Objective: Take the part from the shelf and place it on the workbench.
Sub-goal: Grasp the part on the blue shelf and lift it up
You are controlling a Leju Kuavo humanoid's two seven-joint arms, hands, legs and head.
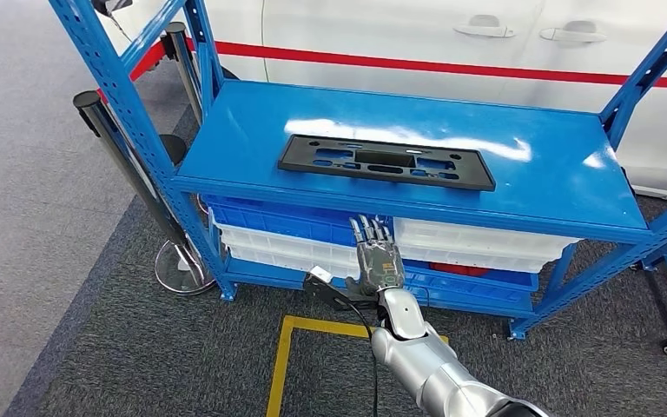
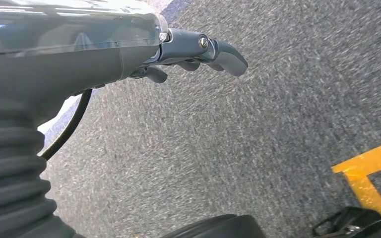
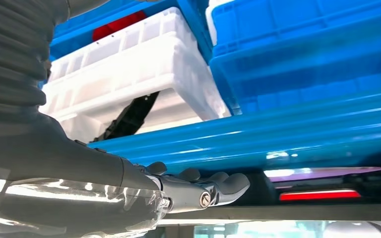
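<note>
At the left of the head view, grey carpet point(image 1: 43, 217) runs past a dark stanchion post point(image 1: 126, 161) on a round base. The blue shelf point(image 1: 538, 161) fills the middle, and the black part point(image 1: 386, 162) lies flat near the centre of its top level, nothing touching it; lying flat near the front edge, it looks easy to reach from above. Below it, blue and white bins point(image 1: 295, 239) sit stacked on the lower level. The right robot hand point(image 1: 377, 259) is raised in front of those bins, below the part, fingers straight and apart, holding nothing, probably on its way up to the top level. The left robot hand point(image 2: 198, 52) hangs over carpet, fingers loosely extended, empty. Yellow floor tape point(image 1: 282, 365) marks the carpet; a white car point(image 1: 452, 43) stands behind a red barrier belt.
</note>
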